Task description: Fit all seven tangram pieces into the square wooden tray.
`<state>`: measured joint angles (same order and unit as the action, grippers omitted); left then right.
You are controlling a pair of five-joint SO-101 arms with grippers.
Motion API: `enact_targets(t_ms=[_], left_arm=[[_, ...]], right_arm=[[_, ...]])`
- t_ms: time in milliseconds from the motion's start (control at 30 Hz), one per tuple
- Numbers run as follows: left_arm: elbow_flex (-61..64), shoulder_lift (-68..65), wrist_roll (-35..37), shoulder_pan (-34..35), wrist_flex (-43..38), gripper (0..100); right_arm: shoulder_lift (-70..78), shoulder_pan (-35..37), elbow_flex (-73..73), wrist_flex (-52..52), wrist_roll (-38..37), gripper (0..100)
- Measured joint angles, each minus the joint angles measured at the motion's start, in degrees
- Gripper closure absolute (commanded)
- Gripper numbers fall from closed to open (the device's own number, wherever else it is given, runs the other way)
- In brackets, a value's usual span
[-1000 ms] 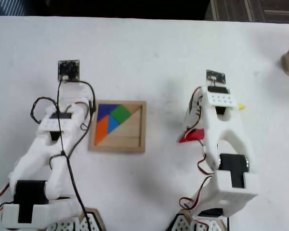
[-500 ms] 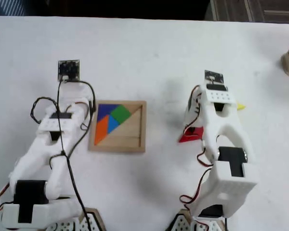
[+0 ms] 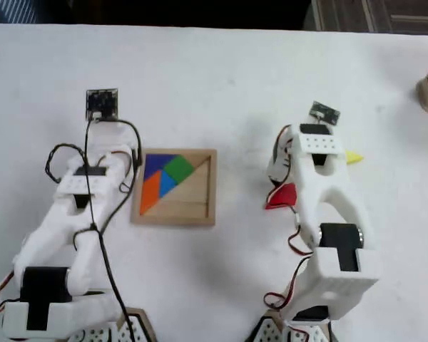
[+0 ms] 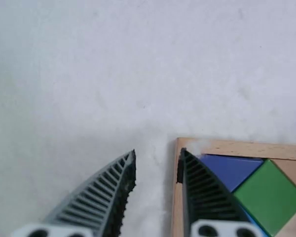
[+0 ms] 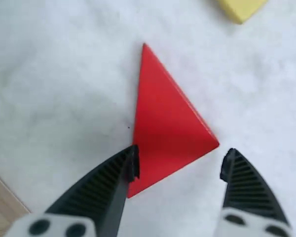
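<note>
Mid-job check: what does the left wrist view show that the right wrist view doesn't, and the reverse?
Left wrist view: the wooden tray corner holding a blue piece and a green piece, the left gripper with jaws open astride its rim. Right wrist view: the right gripper, jaws open, flanking a red triangle, a yellow piece beyond. Both: white table; a tan sliver at the right wrist view's edge might be the tray.

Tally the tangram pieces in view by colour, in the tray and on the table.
Dark blue triangular piece: 1
Light blue piece: 1
Green square piece: 1
Orange parallelogram piece: 1
Red triangular piece: 1
Yellow piece: 1
Total: 6
</note>
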<state>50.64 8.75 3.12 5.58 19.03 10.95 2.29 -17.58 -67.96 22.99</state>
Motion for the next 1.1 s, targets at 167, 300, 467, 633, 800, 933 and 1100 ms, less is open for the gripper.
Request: enact_targets(t_ms=[167, 300, 467, 633, 800, 933, 1100], left_arm=[[0.0, 0.0, -3.78, 0.0, 0.0, 84], [0.0, 0.0, -4.48, 0.0, 0.0, 84], [0.0, 0.0, -4.48, 0.0, 0.0, 84], [0.0, 0.0, -4.48, 0.0, 0.0, 84], [0.0, 0.0, -4.48, 0.0, 0.0, 84], [0.0, 0.0, -4.48, 0.0, 0.0, 84], [0.0, 0.0, -4.48, 0.0, 0.0, 84]], right_arm=[[0.0, 0.53, -0.88, 1.41, 0.79, 73.4], [0.0, 0.26, -2.46, 3.78, 0.79, 73.4], [0.35, -0.53, -3.52, 6.77, 0.97, 64.9], [3.34, -0.62, -3.08, 7.82, 2.64, 64.2], [5.45, -0.62, -0.26, 5.71, 3.78, 68.0], [6.24, -0.35, 0.88, 4.57, 3.78, 70.7], [6.24, -0.35, 1.05, 4.48, 3.78, 73.7]])
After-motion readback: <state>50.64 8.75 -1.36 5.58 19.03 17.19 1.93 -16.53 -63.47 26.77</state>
